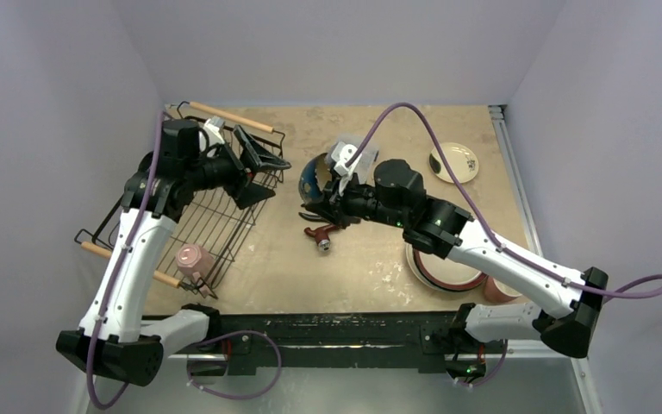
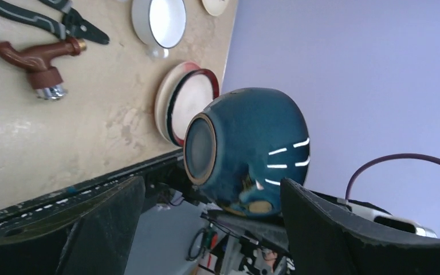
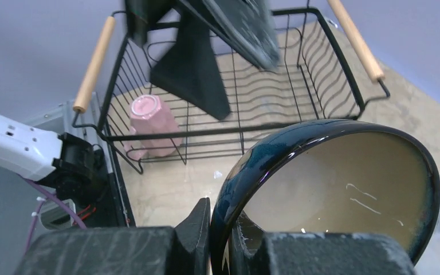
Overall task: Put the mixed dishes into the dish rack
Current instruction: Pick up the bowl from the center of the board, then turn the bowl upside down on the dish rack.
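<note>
While the right gripper clamps the blue bowl by its rim beside the dish rack, the left gripper gapes above it; carry high, clearing its wall.

Bowl: glossy glazed ceramic. Dish rack: black coated wire, smooth pale wood handles. Table: matt, mottled.

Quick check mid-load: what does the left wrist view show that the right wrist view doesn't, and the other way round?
Left wrist only: the blue bowl's outside and foot ring, the red-rimmed plate, white cup, brown tap and pliers on the table. Right wrist only: the bowl's cream inside, the right gripper pinching its rim, the dish rack with a pink mug in it. Both: the bowl itself.
</note>
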Action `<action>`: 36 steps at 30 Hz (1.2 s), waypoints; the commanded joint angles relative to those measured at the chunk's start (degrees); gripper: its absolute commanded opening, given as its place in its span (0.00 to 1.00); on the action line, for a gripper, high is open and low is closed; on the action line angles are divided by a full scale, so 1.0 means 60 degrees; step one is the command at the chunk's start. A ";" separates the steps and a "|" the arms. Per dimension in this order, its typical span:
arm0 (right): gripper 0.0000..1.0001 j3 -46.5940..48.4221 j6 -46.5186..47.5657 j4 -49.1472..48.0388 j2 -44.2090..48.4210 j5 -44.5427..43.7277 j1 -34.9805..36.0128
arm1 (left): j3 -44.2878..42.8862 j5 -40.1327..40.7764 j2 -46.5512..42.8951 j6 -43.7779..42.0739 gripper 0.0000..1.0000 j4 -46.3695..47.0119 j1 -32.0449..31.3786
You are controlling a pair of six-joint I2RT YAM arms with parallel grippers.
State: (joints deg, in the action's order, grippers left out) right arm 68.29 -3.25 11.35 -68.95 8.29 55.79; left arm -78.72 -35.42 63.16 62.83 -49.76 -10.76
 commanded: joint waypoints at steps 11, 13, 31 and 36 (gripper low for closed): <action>0.00 0.1822 0.0871 -0.1367 -0.0583 0.1789 -0.0264 | -0.0887 -0.0506 0.0390 -0.0045 0.95 0.1431 -0.0857; 0.00 0.1804 0.0829 -0.1493 -0.0552 0.1916 -0.0342 | -0.0605 -0.0539 0.0235 0.0093 0.96 0.2036 -0.0855; 0.00 0.2105 0.0805 -0.1564 -0.0856 0.2713 -0.0462 | -0.1201 -0.0185 0.0468 -0.0893 0.87 0.1504 -0.1439; 0.00 0.2382 0.0854 -0.1382 -0.1139 0.2594 -0.0453 | -0.1823 0.0071 0.0843 -0.1327 0.86 0.0469 -0.1439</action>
State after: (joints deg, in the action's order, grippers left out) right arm 77.41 0.08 10.72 -75.42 22.37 52.86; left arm -85.43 -34.46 67.22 57.43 -45.47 -19.14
